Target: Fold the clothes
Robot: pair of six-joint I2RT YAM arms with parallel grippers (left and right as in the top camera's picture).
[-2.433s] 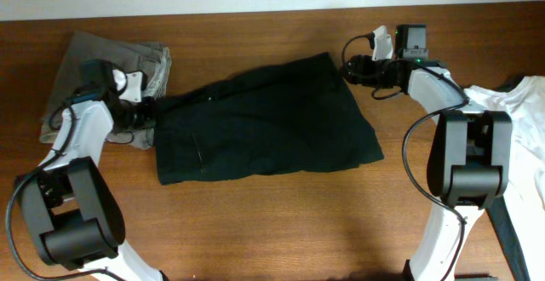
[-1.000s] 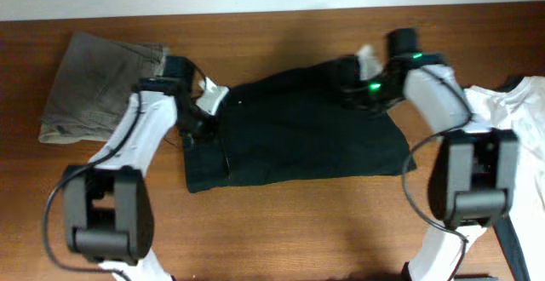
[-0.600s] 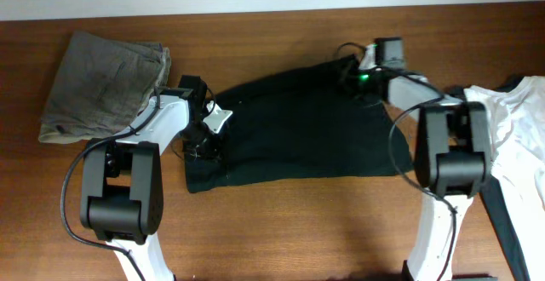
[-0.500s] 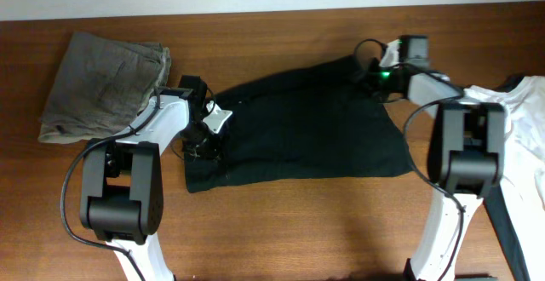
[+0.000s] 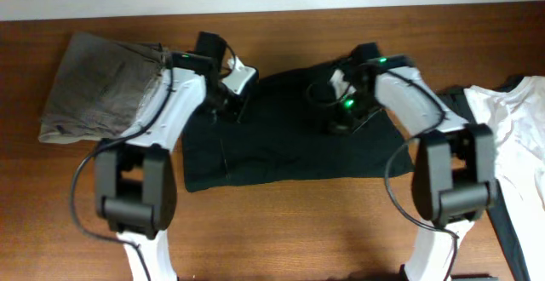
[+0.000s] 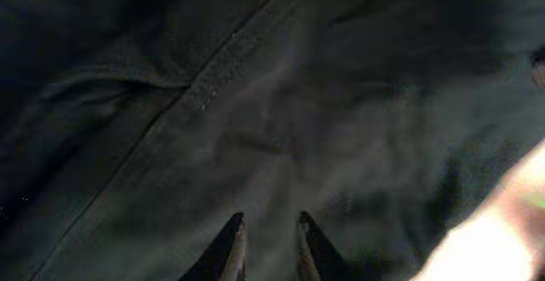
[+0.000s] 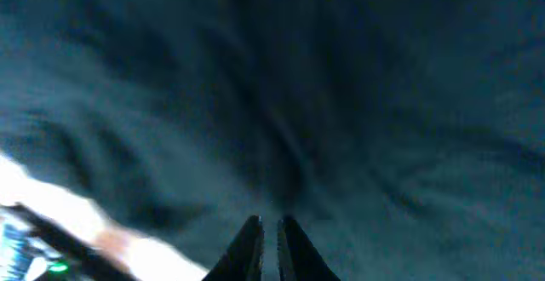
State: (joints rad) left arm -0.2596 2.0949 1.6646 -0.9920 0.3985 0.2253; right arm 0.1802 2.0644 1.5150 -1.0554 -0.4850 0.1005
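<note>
Grey garment (image 5: 98, 85): well out to the left of the left claw, apart from it, lying as a compact bundle; we judge it already folded.
Left claw (image 6: 268, 237): low over the shorts' upper left part, its tips close with a slim gap; we cannot tell whether it nips cloth.
Black shorts (image 5: 281, 149): beneath both claws and spanning the stretch between them, folded in half on the table (image 5: 298, 230).
Right claw (image 7: 268, 234): over the upper right part, tips pressed nearly together; the view is blurred.
White shirt (image 5: 519, 119): well to the right of the right claw, loose.
Progress: one garment done, we reckon; the shorts' next fold and the whole shirt remain.
</note>
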